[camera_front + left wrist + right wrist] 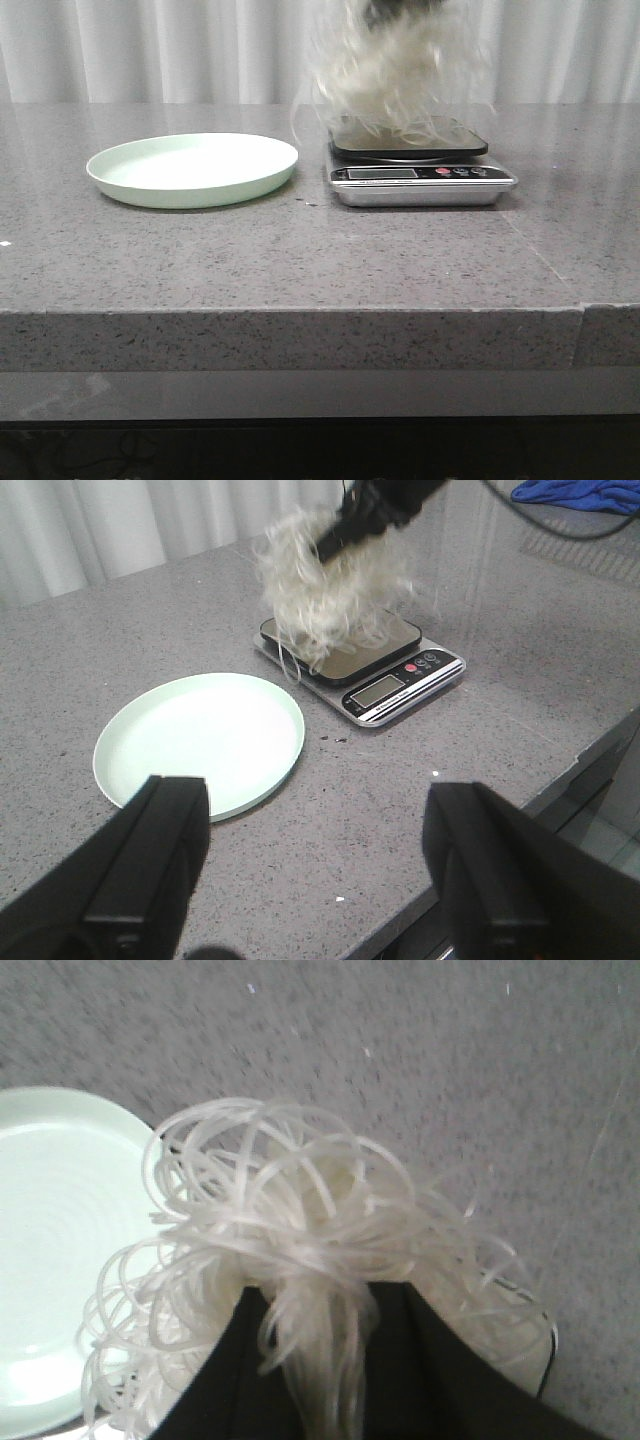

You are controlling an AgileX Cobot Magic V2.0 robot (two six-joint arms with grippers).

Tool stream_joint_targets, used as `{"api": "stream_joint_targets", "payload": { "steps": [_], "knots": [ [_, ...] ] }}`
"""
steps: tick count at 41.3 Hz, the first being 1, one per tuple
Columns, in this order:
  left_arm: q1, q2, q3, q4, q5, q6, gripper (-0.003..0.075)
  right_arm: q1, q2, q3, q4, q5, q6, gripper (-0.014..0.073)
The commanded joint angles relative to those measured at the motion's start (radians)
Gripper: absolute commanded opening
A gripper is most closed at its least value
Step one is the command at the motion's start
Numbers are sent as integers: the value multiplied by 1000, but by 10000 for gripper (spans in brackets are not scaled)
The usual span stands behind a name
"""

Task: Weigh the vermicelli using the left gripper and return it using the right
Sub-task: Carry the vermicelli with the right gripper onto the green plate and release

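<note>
Your right gripper (318,1360) is clamped on the vermicelli (300,1260): in its wrist view the two dark fingers (225,1370) press in from either side of a pinched stem of strands, and the rest of the tangle fans out beyond them in loose loops. In the front view the vermicelli (395,65) hangs in the air above the scale (420,165), blurred, with its lowest strands reaching down to about the dark weighing platform; you cannot tell whether they touch it. The left wrist view shows the same: the vermicelli (335,590) held from above by the right gripper (350,530), over the scale (365,665), whose display and buttons face the table edge.

Your left gripper (318,870) is spread wide with nothing between its fingers (150,865), hovering back from the scale, over the near part of the table (500,640).

Just beside the scale, on your left, you see the pale green plate (192,168) lying flat on the grey speckled table (300,250) with nothing on it. In the right wrist view the plate (60,1260) shows partly behind the outer loops. A blue cloth (585,494) lies at the far corner of the table in the left wrist view.
</note>
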Motion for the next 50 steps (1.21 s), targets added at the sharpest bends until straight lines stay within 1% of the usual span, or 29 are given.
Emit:
{"api": "stream_joint_targets", "payload": {
  "steps": [1,5,17,23,29,31,37,40,43,50],
  "knots": [
    [1,4,-24,1,-75,-12,512,44,-76,-99,6,-74,-4,162],
    [1,4,-24,1,-75,-12,512,97,-72,-127,6,-103,-4,162],
    [1,4,-24,1,-75,-12,512,232,1,-125,6,-273,-4,162],
    [1,4,-24,1,-75,-12,512,264,73,-125,6,-296,-4,162],
    [1,4,-24,1,-75,-12,512,269,155,-125,6,-293,-4,164],
    [1,4,-24,1,-75,-12,512,269,173,-125,6,-284,-4,192],
    [1,4,-24,1,-75,-12,512,275,184,-129,10,-267,-3,409],
    [1,4,-24,1,-74,-12,512,275,183,-150,10,-251,-3,485],
    [1,4,-24,1,-74,-12,512,273,182,-182,10,-205,-3,520],
    [1,4,-24,1,-70,-12,512,269,129,-249,5,-37,-3,521]
  ]
}}
